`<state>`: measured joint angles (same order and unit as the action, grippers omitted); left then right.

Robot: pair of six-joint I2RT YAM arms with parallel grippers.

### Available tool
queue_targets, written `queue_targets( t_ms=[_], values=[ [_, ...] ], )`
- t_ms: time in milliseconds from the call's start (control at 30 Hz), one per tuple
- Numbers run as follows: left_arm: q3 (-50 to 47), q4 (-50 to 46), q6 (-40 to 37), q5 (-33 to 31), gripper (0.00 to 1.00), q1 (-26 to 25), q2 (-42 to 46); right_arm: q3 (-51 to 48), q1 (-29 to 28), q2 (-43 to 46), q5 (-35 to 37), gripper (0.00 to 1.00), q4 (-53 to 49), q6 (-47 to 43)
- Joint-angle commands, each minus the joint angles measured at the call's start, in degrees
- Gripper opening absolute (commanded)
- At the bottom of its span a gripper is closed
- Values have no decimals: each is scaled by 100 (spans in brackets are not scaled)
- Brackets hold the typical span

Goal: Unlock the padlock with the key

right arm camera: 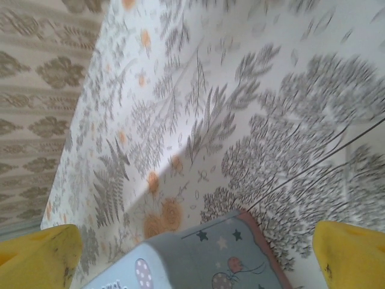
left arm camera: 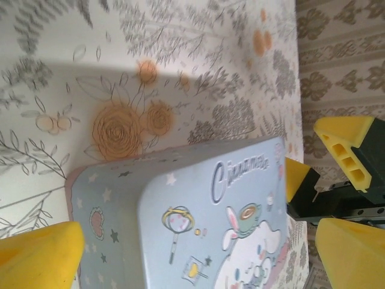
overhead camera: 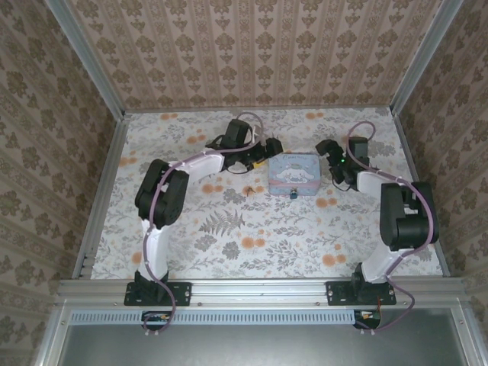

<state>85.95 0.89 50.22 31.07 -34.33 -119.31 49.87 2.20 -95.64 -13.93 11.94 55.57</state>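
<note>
Gold-brown and tiny, the key (overhead camera: 248, 189) lies flat on the floral table (overhead camera: 229, 244), furthest left and apart from both arms. That's the first worry: a thing that thin gives broad yellow fingers almost no edge, so a pinch from above could skid it away or pin it down instead of lifting it.

Moving right, the left gripper (overhead camera: 265, 158) sits at the left side of the pale blue tin (overhead camera: 293, 172). Its fingers (left arm camera: 42, 253) are spread wide around the tin's corner with nothing clamped. I can't tell whether a pad touches the wall. A squeeze here could shove the tin sideways.

Centre stage, the padlock (overhead camera: 293, 194) is a dark dot right against the tin's near wall. Whether it hangs from a clasp is too small to make out, and so is the keyhole. If the tin isn't braced, pushing a key in would likely slide the whole tin rather than seat the key. A tilted key could jam or slip out of the grip.

Over on the right, the right gripper (overhead camera: 328, 156) faces the tin's other side, fingers (right arm camera: 352, 253) also wide apart and empty, with a tin corner between them. Both arms are crowding one small tin, so if either reaches across, the fingertips could knock together.
</note>
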Motion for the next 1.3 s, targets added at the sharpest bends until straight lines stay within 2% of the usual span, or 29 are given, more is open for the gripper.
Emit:
queue_targets(
  t_ms=[0,133,233,333,400,433,500,633,733,833,1067,1267],
  values=[
    [13,-8,-316,31,100,102,634,81,79,586,365,100,-614,-980],
    [11,-222,-650,-58,100,110,1034,404,55,1050,1238,99,-1345,-2221],
    [-26,-317,-817,-126,100,119,1252,464,56,1444,2056,99,-1567,-2664],
    [-60,-384,-960,-155,100,145,1418,176,319,2122,1766,99,-1315,-2559],
    [-107,-423,-1046,-186,100,177,1514,-302,787,2403,589,100,-357,-2175],
    [-130,-452,-1106,-202,100,197,1576,-447,917,2476,244,100,-23,-2056],
    [-202,-567,-1231,-271,100,248,1718,-278,785,2540,280,100,-289,-2243],
    [-494,-781,-1468,-513,100,417,2107,54,-18,2628,586,100,-764,-2687],
    [-851,-859,-1519,-704,100,605,2419,199,-628,2549,229,100,-855,-2618],
    [-1195,-1013,-1465,-858,100,858,2695,405,-1458,2331,230,99,-1082,-2519],
    [-2297,-991,-1098,-972,100,1632,3314,1333,-3140,969,366,82,-1965,-2384],
    [-2863,-943,-869,-910,100,1957,3586,2179,-3870,-189,731,69,-2702,-2174]
  ],
)
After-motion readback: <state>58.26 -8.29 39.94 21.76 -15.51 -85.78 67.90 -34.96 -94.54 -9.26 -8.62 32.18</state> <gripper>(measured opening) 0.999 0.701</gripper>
